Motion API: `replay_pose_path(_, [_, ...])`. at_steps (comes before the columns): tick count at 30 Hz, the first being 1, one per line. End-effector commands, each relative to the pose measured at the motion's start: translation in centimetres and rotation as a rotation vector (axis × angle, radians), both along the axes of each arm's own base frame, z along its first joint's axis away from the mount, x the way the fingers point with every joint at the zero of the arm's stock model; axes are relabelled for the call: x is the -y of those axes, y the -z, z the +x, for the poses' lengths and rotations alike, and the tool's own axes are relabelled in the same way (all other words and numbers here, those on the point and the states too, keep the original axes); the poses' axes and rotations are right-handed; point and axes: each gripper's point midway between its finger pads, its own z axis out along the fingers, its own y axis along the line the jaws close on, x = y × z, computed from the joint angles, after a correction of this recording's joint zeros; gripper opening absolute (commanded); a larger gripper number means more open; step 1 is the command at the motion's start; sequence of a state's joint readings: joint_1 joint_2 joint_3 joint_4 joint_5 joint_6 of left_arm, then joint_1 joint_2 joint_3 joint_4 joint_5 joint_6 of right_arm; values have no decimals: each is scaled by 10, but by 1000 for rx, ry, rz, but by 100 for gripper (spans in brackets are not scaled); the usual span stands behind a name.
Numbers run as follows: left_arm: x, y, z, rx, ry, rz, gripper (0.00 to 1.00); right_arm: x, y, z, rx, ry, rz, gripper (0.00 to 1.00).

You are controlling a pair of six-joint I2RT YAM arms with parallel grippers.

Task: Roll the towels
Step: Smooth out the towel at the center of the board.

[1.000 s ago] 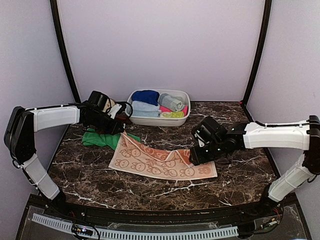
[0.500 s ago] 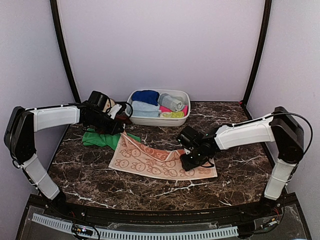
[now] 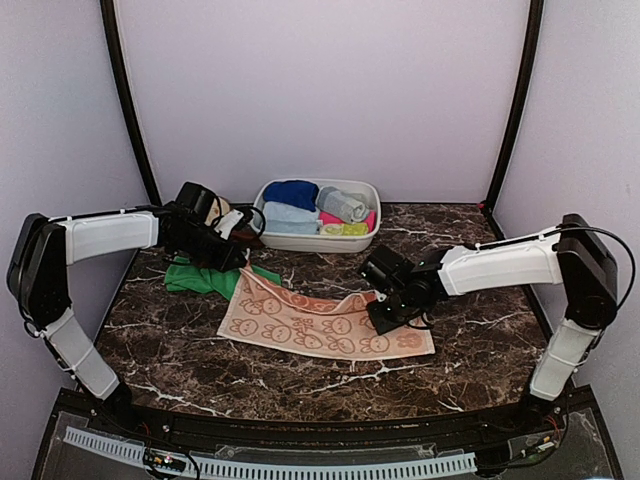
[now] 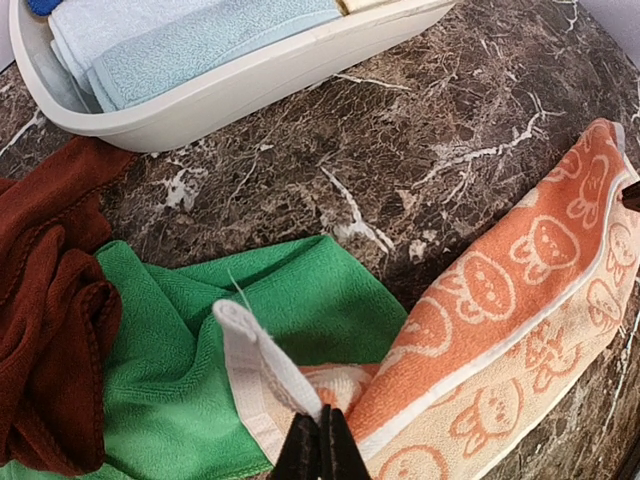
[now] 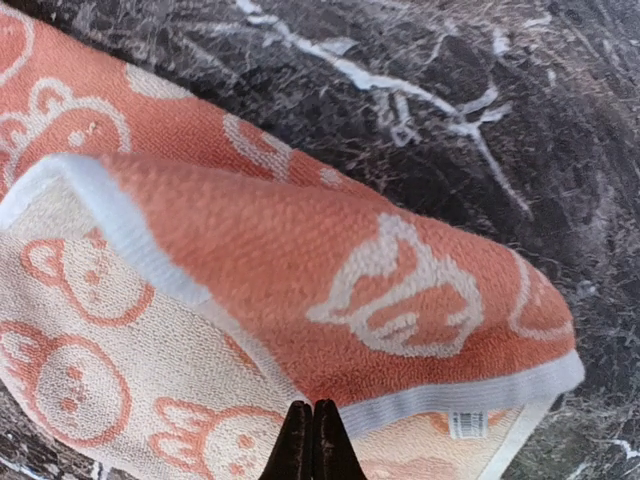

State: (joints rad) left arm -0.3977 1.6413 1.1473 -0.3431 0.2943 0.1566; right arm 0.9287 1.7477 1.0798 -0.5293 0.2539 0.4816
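The orange towel (image 3: 310, 326) with cream prints lies spread across the middle of the table. My left gripper (image 4: 321, 445) is shut on its far left corner, whose white hem stands up in a loop. My right gripper (image 5: 312, 440) is shut on the same towel (image 5: 330, 270) at its far right edge, which is lifted and folded over toward me. In the top view the right gripper (image 3: 379, 309) sits over that raised fold. The green towel (image 4: 200, 330) lies flat beside the left corner. The rust-brown towel (image 4: 50, 300) is bunched at its left.
A white oval basin (image 3: 318, 243) with several rolled cloths stands at the back middle, just beyond the left gripper (image 3: 238, 262). The green towel (image 3: 200, 278) spreads under the left arm. Dark marble shows to the right of the orange towel and along the front edge.
The right gripper came down over the towel's far right edge and shut on it. The left arm has not moved.
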Motion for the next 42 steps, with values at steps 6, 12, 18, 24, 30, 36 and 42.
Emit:
replay_pose_path(6, [4, -29, -5, 55, 30, -32, 0, 57, -49, 22, 121, 91, -48, 0])
replay_pose_path(12, [10, -36, -1, 50, 27, -67, 0, 80, -77, 40, 180, 133, -45, 0])
replay_pose_path(18, [12, -39, 5, 38, 18, -67, 0, 75, -85, 47, 169, 103, -32, 0])
replay_pose_path(24, [10, -34, -2, 33, 20, -68, 0, 44, -50, 11, 47, 56, 53, 58])
replay_pose_path(30, [11, -30, -4, 18, 24, -68, 0, 17, -28, -2, -14, 72, 162, 58])
replay_pose_path(36, [10, -30, -5, 12, 23, -68, 0, -12, -8, -3, -59, -7, 136, 47])
replay_pose_path(42, [9, -27, -8, 7, 26, -63, 0, -7, 7, 0, -68, -1, 78, 45])
